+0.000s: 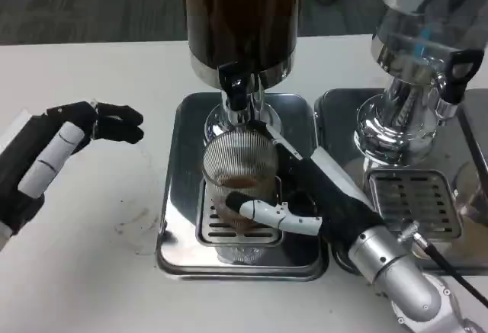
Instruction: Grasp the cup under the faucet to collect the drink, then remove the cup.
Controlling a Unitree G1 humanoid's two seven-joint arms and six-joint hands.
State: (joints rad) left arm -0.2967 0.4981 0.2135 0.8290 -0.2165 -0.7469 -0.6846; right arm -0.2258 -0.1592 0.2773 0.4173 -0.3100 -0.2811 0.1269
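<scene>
A ribbed clear glass cup (238, 167) with brown drink in its bottom stands on the drip grate under the black faucet (232, 83) of the dark drink dispenser (240, 13). My right hand (309, 200) wraps around the cup from the right, thumb across its front and fingers behind its rim. My left hand (57, 150) hovers above the bare table at the left, fingers apart, holding nothing.
The steel drip tray (177, 196) surrounds the grate. A second, chrome dispenser (415, 81) with its own tray and grate (415, 203) stands at the right. White table surface (91, 272) lies open to the left and front.
</scene>
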